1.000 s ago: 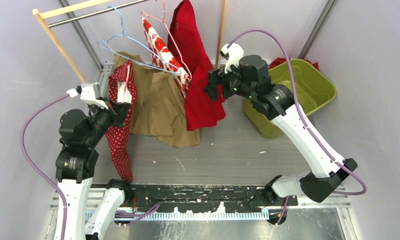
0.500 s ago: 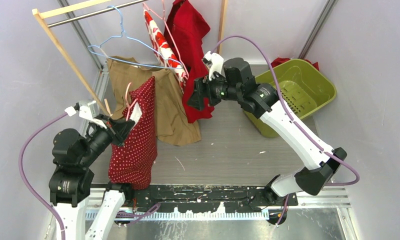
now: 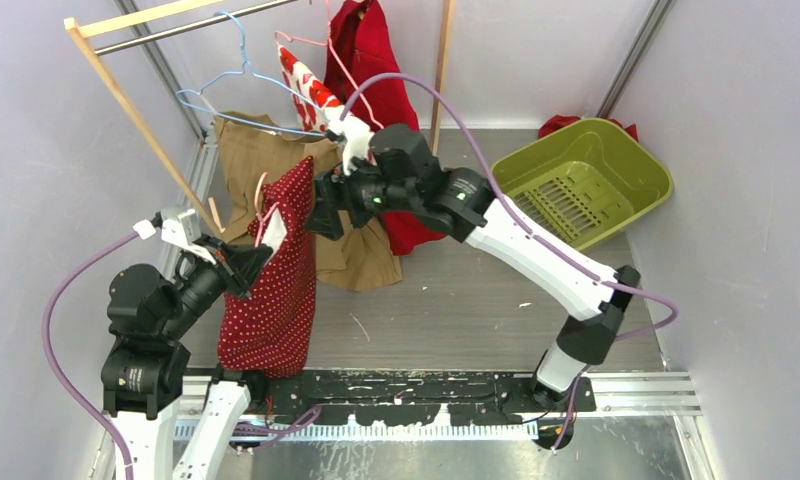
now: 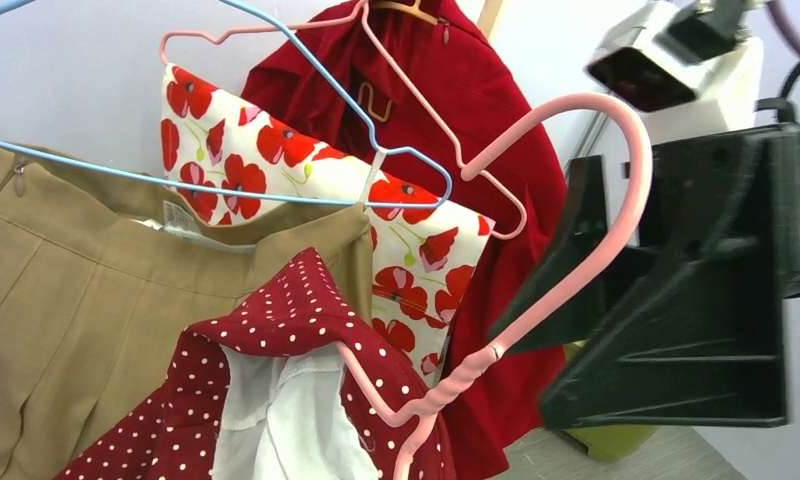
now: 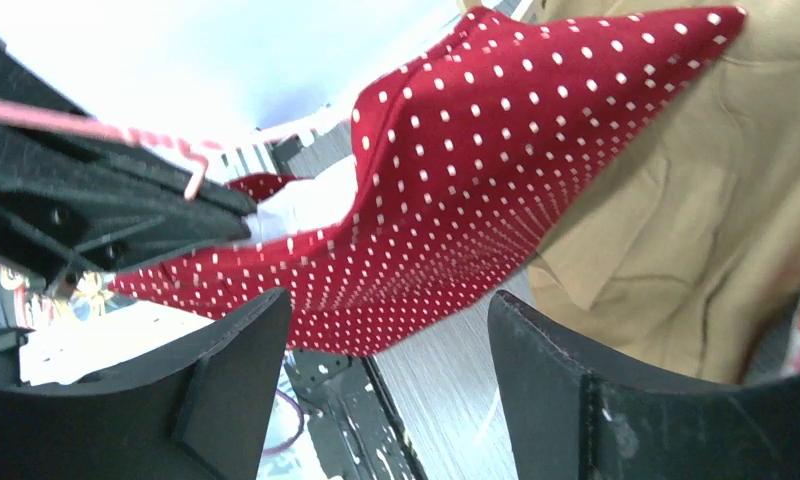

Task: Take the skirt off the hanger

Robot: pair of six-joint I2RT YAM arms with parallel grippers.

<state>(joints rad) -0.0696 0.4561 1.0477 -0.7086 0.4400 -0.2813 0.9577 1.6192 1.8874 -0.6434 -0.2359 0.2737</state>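
A dark red skirt with white dots [image 3: 271, 285] hangs from a pink wire hanger [image 3: 260, 192], held off the rack at the near left. My left gripper [image 3: 244, 262] is shut on the hanger just below its hook. The left wrist view shows the hanger's hook and twisted neck [image 4: 576, 270] and the skirt's waist with its white lining [image 4: 266, 340]. My right gripper [image 3: 321, 205] is open and empty, next to the skirt's upper right corner. In the right wrist view the skirt [image 5: 476, 190] hangs just beyond the open fingertips [image 5: 246, 340].
On the rack behind hang a tan skirt [image 3: 266, 165] on a blue hanger [image 3: 238, 75], a poppy-print garment [image 3: 311, 90] and a red garment [image 3: 376, 70]. A wooden rack post [image 3: 126, 100] stands left. A green basket [image 3: 586, 180] sits at right.
My left gripper pulled the hanger and dotted skirt away from the rack toward the near side. My right arm swung left from the red garment to the skirt's top.
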